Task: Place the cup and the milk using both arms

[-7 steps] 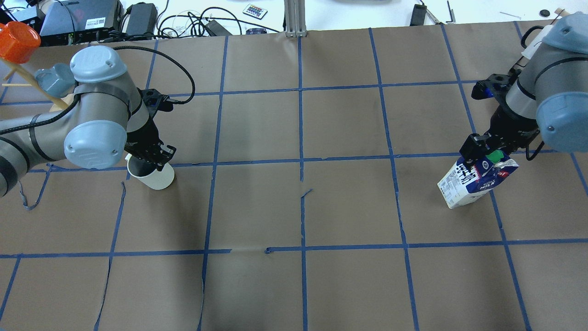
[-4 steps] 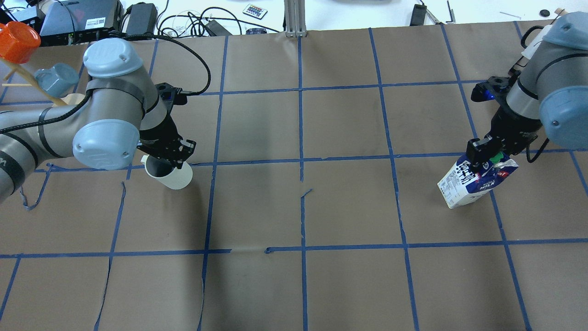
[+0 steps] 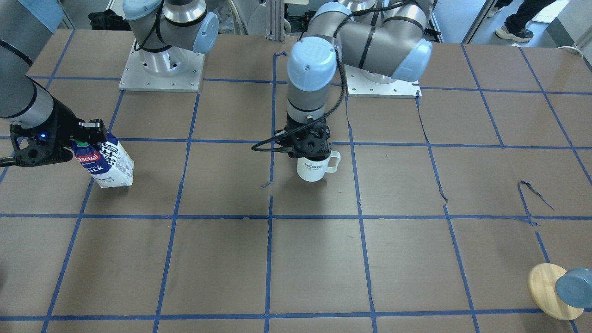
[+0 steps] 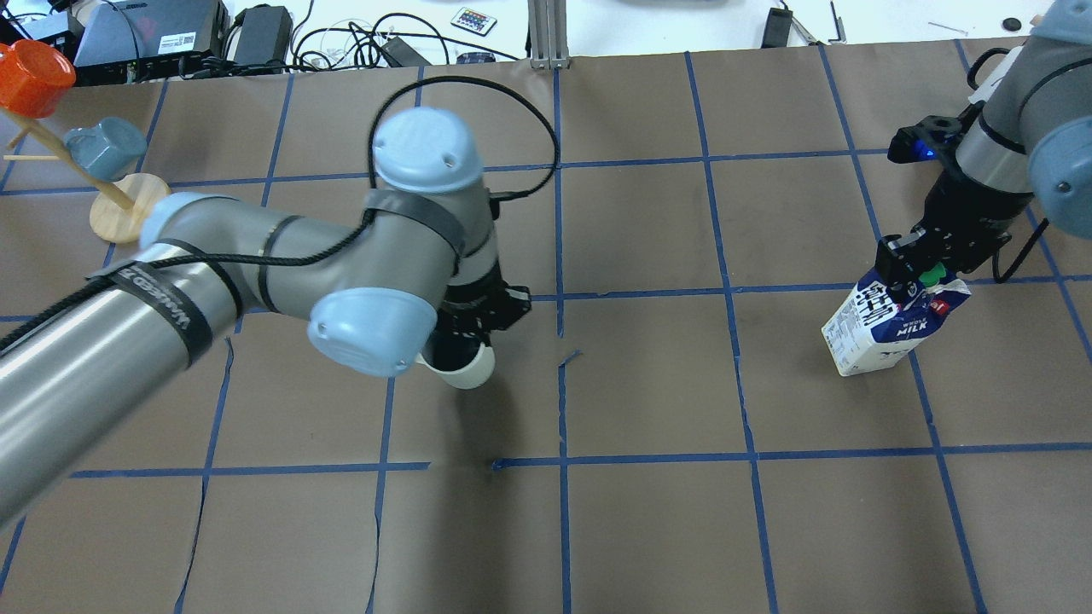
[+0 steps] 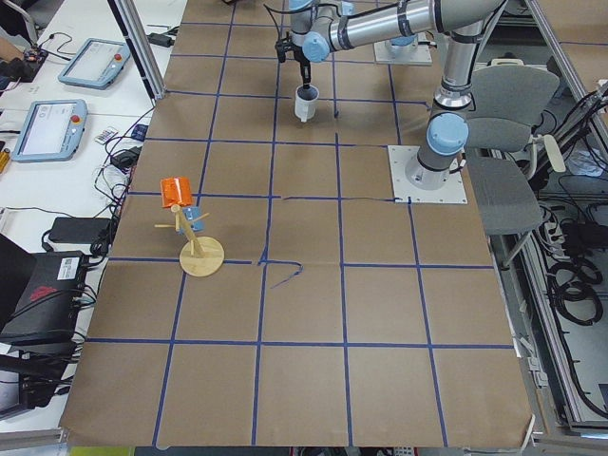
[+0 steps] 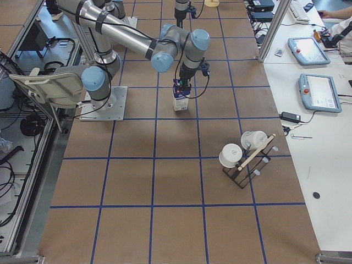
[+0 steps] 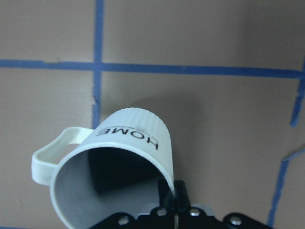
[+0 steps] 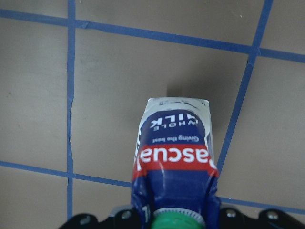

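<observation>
The white "HOME" cup [image 3: 315, 167] hangs from my left gripper [image 3: 309, 149], which is shut on its rim; it is held above the table near the middle. It also shows in the overhead view [image 4: 465, 367] under my left gripper [image 4: 476, 317], and in the left wrist view [image 7: 114, 164] with its handle to the left. The milk [image 3: 107, 161] is a blue and white carton with a green cap. My right gripper [image 3: 85, 134] is closing on its top. It shows at the overhead view's right [image 4: 887, 328], under my right gripper [image 4: 914, 266], and in the right wrist view [image 8: 175, 164].
A wooden disc stand [image 4: 118, 207] with a blue-grey cylinder [image 4: 104, 147] and an orange cup [image 4: 32, 78] is at the far left. Another rack with white cups [image 6: 245, 157] stands beyond the milk. Cables and devices [image 4: 256, 34] line the far edge.
My left arm has swung right toward the table's middle, carrying the cup with it. The right gripper and the milk have shifted slightly up and right.
</observation>
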`<state>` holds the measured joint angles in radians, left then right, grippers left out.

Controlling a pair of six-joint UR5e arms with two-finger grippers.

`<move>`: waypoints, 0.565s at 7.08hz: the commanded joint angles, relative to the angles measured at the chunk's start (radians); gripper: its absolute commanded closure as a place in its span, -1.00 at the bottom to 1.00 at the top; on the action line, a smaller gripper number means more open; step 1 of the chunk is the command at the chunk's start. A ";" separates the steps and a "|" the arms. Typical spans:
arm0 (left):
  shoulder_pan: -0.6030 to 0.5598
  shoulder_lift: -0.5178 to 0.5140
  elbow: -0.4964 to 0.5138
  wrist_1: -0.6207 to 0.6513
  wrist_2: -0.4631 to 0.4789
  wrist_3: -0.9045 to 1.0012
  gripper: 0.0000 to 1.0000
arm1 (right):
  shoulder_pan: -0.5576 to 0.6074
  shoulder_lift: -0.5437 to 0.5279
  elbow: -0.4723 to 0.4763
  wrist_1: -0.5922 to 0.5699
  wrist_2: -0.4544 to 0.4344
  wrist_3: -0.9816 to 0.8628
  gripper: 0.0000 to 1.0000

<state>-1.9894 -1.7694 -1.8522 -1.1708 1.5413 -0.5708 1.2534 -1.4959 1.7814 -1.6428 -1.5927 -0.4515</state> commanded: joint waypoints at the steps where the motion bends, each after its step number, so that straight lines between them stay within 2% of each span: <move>1: -0.165 -0.022 0.017 0.014 -0.061 -0.232 1.00 | 0.049 0.008 -0.095 0.055 0.043 0.127 0.77; 2: -0.199 -0.024 0.016 -0.001 -0.049 -0.238 1.00 | 0.073 0.009 -0.100 0.055 0.092 0.230 0.80; 3: -0.198 -0.033 0.013 0.003 -0.043 -0.219 1.00 | 0.124 0.023 -0.105 0.054 0.103 0.305 0.85; 4: -0.198 -0.051 0.024 0.013 -0.041 -0.201 0.77 | 0.167 0.025 -0.117 0.051 0.105 0.354 0.87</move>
<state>-2.1801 -1.8029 -1.8357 -1.1654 1.4969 -0.7857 1.3659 -1.4776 1.6780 -1.5904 -1.5005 -0.1761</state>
